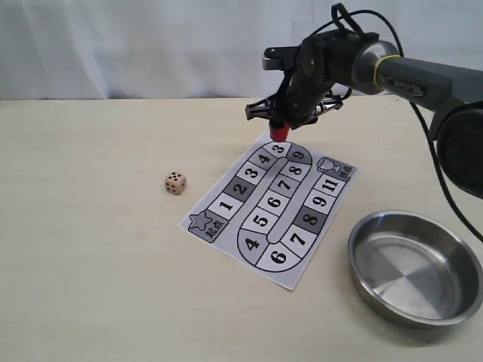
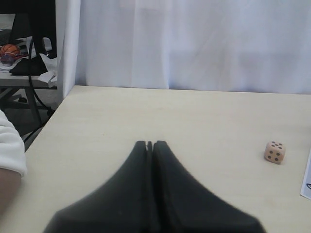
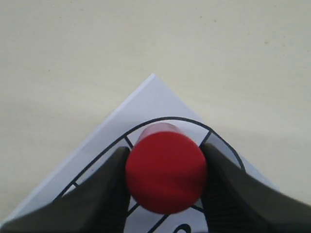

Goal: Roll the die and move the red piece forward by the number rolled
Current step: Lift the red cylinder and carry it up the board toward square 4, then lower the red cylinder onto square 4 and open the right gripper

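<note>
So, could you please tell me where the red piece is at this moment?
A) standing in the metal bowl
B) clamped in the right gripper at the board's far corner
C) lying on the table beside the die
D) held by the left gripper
B: the right wrist view shows the right gripper pinching the red piece from both sides, over the curved end of the track at the corner of the board.

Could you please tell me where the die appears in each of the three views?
Exterior view: the die lies on the table left of the game board.
Left wrist view: on the table beside the game board's edge, die at.
Right wrist view: not in it.
Shared landmark: the game board, in all three views.
</note>
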Controlling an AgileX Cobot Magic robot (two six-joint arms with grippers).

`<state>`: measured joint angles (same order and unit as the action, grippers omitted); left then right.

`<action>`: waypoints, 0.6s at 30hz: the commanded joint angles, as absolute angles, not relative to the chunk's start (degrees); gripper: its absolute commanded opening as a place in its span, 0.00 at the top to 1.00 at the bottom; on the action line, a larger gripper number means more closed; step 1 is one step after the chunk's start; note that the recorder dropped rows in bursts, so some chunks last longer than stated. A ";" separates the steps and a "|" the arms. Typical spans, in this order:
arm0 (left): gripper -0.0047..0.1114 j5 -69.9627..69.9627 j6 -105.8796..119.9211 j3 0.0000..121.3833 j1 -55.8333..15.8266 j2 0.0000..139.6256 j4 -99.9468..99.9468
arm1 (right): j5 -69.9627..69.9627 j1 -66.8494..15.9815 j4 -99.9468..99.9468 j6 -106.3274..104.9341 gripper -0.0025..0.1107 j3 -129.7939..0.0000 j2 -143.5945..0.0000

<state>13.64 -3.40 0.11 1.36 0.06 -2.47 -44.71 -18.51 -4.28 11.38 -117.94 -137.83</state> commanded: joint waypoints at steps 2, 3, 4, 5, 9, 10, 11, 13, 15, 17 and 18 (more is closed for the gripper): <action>0.96 12.96 -3.69 0.00 1.36 0.00 -2.51 | -43.60 -17.89 -3.99 11.39 0.94 -117.89 -140.95; 0.96 12.96 -3.69 0.00 1.36 0.00 -2.51 | -43.34 -17.89 -3.99 11.39 0.94 -117.89 -141.22; 0.96 12.96 -3.69 0.00 1.36 0.00 -2.51 | -43.35 -17.89 -3.58 11.39 0.94 -117.89 -141.53; 0.96 12.96 -3.69 0.00 1.36 0.00 -2.51 | -43.21 -17.89 -3.16 11.39 0.94 -117.89 -141.50; 0.96 13.42 -3.69 0.00 1.36 0.00 -2.40 | -43.10 -17.89 -2.91 11.39 0.94 -117.89 -141.50; 0.96 13.42 -3.69 0.00 1.36 0.00 -2.40 | -42.85 -17.89 -2.61 11.39 0.94 -117.89 -141.50; 0.96 13.42 -3.69 0.00 1.36 0.00 -2.40 | -42.29 -17.89 -2.49 11.39 0.94 -117.89 -141.50; 0.96 13.42 -3.69 0.00 1.36 0.00 -2.40 | -41.32 -17.89 -1.61 11.39 0.92 -117.89 -141.50; 0.96 13.42 -3.69 0.00 1.36 0.00 -2.40 | -40.13 -17.89 0.00 11.39 0.87 -117.89 -141.50; 0.96 13.42 -3.69 0.00 1.36 0.00 -2.40 | -39.28 -17.89 0.62 11.39 0.80 -117.89 -141.50; 0.96 13.42 -3.69 0.00 1.36 0.00 -2.40 | -39.06 -17.89 0.62 11.39 0.77 -117.89 -141.50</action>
<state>13.64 -3.40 0.11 1.36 0.06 -2.47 -40.71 -18.13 0.00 11.38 -117.94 -141.43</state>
